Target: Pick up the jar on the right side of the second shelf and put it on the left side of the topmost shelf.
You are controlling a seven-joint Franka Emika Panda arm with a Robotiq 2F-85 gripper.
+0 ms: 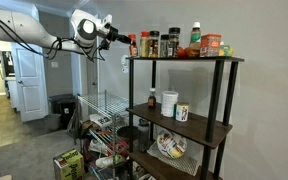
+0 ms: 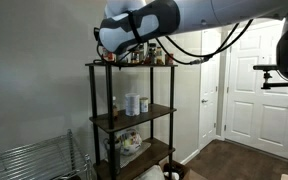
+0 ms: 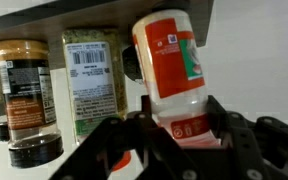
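Topmost shelf (image 1: 184,59) edge: jar (image 3: 169,62) clamped inside pincer (image 3: 181,130).

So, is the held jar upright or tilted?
Tilted: in the wrist view the jar slants, while the spice jars beside it stand straight.

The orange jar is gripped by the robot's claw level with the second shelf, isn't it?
Wrong level. The gripper does hold the jar, but up at the topmost shelf, beside the spice jars standing there, not at the second shelf; an exterior view shows it.
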